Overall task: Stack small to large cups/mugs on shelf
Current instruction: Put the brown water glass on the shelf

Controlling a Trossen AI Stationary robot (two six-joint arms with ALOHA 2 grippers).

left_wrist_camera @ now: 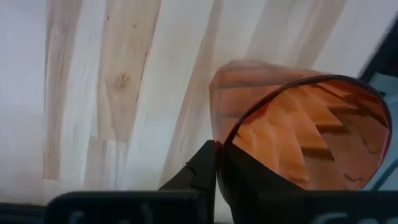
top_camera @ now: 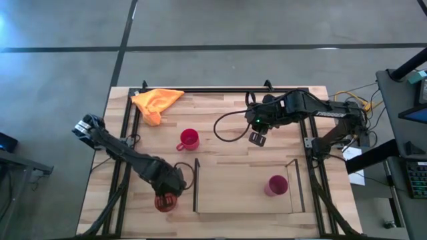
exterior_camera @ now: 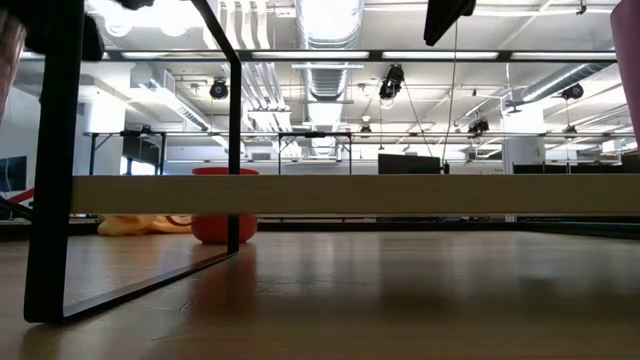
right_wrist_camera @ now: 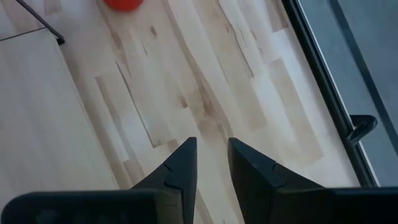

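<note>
We take the step in hand to be picking up the orange cup point(top_camera: 164, 202). Left gripper point(top_camera: 168, 195) has one finger inside its rim, one outside, gripping the wall. The cup sits just outside the shelf point(top_camera: 247, 200); next it needs lifting over the end panel. Right gripper point(top_camera: 257, 138) hovers empty, fingers slightly apart.

An open-plan lab or office workspace: the low view's upper half shows exposed ceiling ducts point(exterior_camera: 330, 20), strip lights and desks with monitors point(exterior_camera: 408, 163). The high view shows polished concrete floor point(top_camera: 60, 80) around the wooden table point(top_camera: 227, 143).
</note>
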